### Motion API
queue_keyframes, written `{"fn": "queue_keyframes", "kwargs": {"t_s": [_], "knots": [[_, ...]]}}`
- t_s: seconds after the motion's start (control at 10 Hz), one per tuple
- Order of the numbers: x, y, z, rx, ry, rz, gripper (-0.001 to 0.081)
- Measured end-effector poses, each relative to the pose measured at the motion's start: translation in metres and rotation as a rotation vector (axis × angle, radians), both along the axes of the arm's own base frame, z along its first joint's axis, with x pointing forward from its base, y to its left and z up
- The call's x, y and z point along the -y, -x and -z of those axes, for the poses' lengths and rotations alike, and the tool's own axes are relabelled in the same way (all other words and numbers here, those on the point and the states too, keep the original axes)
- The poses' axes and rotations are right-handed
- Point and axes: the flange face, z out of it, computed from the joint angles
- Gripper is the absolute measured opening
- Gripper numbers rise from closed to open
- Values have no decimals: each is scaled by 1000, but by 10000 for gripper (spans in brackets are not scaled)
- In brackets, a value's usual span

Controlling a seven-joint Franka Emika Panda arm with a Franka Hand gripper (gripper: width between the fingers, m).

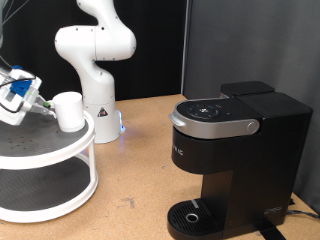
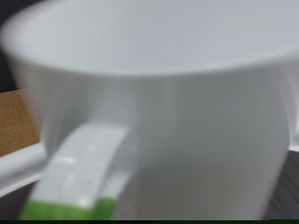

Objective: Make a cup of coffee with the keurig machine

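The cup point(image 1: 68, 110) is a plain white mug that stands on the top tier of a round white two-tier shelf point(image 1: 40, 150) at the exterior view's left. My gripper point(image 1: 38, 100) is just to the left of it at mug height, fingers pointing at it and very close. In the wrist view the cup point(image 2: 177, 103) fills the frame, blurred, with a white bar at lower left, green at the lower end. That bar is one of my fingers. The black keurig machine point(image 1: 225, 150) stands at the exterior view's right, lid down, its round drip tray point(image 1: 192, 215) bare.
The white robot base point(image 1: 95, 70) stands behind the shelf, with a blue light at its foot. The shelf's lower tier point(image 1: 40, 190) is dark. A wooden tabletop point(image 1: 135, 170) lies between the shelf and the machine. A black curtain hangs behind.
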Motion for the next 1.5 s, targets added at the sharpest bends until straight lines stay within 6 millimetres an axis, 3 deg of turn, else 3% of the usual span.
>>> {"fn": "queue_keyframes", "kwargs": {"t_s": [0.1,0.5,1.0,1.3,1.5], "knots": [[0,0,-1,4,-4,2,78],[2,0,-15,26,-54,-2,78],[7,-8,-63,30,-81,-26,75],[1,-15,-59,52,-118,49,75],[-12,-36,-50,86,-119,177,75]]}}
